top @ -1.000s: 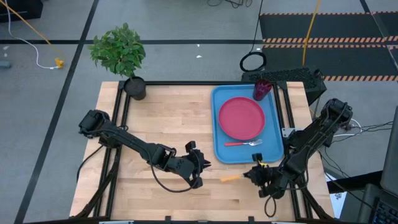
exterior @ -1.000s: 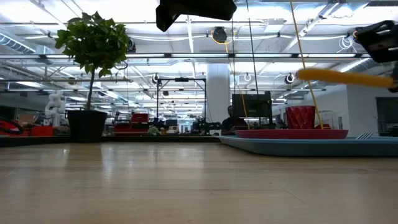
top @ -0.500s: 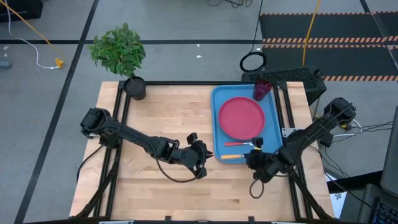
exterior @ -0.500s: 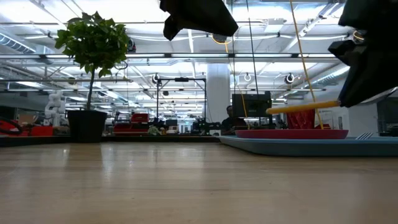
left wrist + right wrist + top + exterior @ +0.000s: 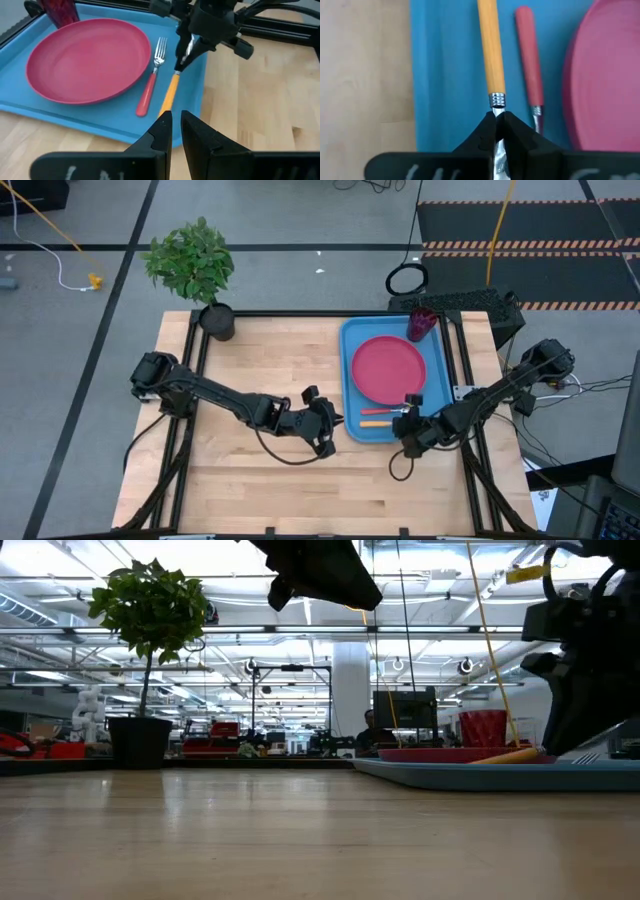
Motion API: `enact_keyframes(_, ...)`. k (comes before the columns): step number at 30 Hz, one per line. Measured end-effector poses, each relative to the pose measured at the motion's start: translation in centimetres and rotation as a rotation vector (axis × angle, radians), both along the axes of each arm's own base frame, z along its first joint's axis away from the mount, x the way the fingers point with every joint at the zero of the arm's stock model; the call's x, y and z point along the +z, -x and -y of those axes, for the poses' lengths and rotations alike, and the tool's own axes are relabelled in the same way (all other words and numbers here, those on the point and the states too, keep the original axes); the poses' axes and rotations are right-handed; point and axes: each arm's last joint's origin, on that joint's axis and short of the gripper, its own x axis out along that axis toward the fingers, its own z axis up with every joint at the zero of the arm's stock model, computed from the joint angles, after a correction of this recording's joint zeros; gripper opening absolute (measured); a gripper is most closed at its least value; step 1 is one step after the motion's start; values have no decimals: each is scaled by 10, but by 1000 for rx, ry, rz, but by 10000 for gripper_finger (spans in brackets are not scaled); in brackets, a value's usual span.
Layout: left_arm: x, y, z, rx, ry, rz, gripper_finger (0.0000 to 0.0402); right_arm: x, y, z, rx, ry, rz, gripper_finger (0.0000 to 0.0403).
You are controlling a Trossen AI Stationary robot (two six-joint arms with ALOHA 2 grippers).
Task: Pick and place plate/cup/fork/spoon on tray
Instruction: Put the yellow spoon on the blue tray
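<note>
The blue tray (image 5: 352, 340) holds the pink-red plate (image 5: 388, 370), the dark red cup (image 5: 421, 323) at its far corner, and a red-handled fork (image 5: 376, 411) lying flat beside the plate. My right gripper (image 5: 404, 426) is over the tray's near end, shut on an orange-handled spoon (image 5: 372, 422). The spoon's bowl is hidden by the fingers. My left gripper (image 5: 326, 426) hovers above the table just left of the tray, empty, its fingers (image 5: 165, 131) close together. My right gripper pinches the spoon's metal neck (image 5: 496, 111) between its two fingers, just behind the end of the orange handle (image 5: 488, 50). The fingers lie along the spoon and come from the table's right, slanting down. The handle slants down, its free end (image 5: 164, 109) on the tray.
A potted plant (image 5: 192, 265) in a black pot (image 5: 217, 320) stands at the table's far left corner. Bare wood (image 5: 260, 360) lies left of the tray. The fork (image 5: 527, 60) lies right beside the spoon's handle.
My right gripper has gone from near the table's front edge toward the far edge and down over the tray, carrying the spoon. The spoon's handle has come down from level in the air onto the tray. My left gripper has drifted right and toward the far edge, nearer the tray.
</note>
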Motion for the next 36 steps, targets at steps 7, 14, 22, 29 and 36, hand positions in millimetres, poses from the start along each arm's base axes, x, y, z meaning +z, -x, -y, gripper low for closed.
enact_keyframes(7, 0, 0, -1, -5, -12, -2, 40, -7, 1, 1, 10, -28, 15, 5)
enact_keyframes(14, 0, 0, -1, -7, -15, -3, 40, -7, 1, 1, 9, -30, 20, 5)
enact_keyframes(22, 0, 0, -1, -6, -14, -2, 40, -7, 1, 1, -4, -37, 24, 6)
enact_keyframes(29, 0, 0, -1, -5, -13, -2, 40, -7, 1, 1, -5, -34, 24, 6)
enact_keyframes(36, 0, 0, -1, -6, -13, -2, 40, -7, 1, 1, -20, -45, 27, 9)
